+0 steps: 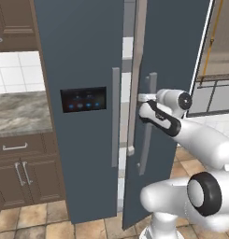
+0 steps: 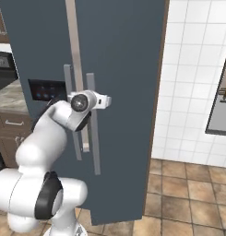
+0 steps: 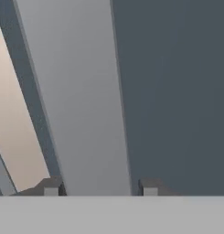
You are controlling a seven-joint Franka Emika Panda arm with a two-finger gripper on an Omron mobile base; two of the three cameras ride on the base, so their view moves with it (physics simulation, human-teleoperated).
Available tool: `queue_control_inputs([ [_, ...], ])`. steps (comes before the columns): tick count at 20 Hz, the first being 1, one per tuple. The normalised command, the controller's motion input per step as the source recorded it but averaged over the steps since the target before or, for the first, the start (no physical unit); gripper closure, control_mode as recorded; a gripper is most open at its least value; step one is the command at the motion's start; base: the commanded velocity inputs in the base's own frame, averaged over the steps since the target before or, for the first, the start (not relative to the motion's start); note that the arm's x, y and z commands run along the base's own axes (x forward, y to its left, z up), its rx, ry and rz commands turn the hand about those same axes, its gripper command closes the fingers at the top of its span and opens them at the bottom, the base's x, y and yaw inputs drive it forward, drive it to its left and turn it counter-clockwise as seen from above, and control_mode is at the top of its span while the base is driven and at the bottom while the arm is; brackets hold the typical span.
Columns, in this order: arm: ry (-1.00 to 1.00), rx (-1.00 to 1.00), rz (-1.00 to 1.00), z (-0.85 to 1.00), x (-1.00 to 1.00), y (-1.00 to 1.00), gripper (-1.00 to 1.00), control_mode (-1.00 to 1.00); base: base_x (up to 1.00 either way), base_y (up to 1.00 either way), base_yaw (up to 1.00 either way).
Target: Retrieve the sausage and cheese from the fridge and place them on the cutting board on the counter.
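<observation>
Straddling the right door's grey handle (image 3: 86, 100), my end effector (image 3: 100, 187) has one finger tip (image 3: 50, 186) on each side of the bar, with the handle running up between them. From the hand view I cannot tell whether the tips are pressing on the bar or just standing beside it, so the state of the grip is unsure. The fridge (image 1: 83, 70) has its right door (image 1: 174, 56) swung slightly ajar, a pale strip of the inside showing in the gap beside the left door. The sausage and cheese are presumably on shelves behind these doors. The counter (image 1: 20, 112) lies to the left of the fridge.

To do this well, I judge I should keep the bar centred between my fingers and pull along the door's arc rather than straight back, so the handle does not slip out sideways. The door needs to open wide enough for my arm to reach the shelves.
</observation>
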Motion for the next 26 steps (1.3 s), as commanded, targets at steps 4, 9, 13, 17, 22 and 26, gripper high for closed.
queue_control_inputs([
  [4, 0.06, 0.00, 0.05, 0.00, -0.86, -0.69, 1.00, -1.00, 0.00, 0.00, 0.00],
  [9, 0.02, 0.00, 0.03, 0.00, -0.89, -0.86, 1.00, -1.00, 0.00, 0.00, 0.00],
  [13, 0.00, 0.00, 0.01, 0.00, -0.79, -0.95, 1.00, -1.00, 0.00, 0.00, 0.00],
  [17, 0.00, 0.00, 0.05, 0.00, -0.54, -0.91, 1.00, -1.00, 0.00, 0.00, 0.00],
  [22, 0.00, 0.00, 0.10, 0.00, -0.24, -0.83, 1.00, -1.00, 0.00, 0.00, 0.00],
  [26, 0.00, 0.00, 0.25, -0.12, 0.06, -0.29, -1.00, -1.00, 0.00, 0.00, 0.00],
])
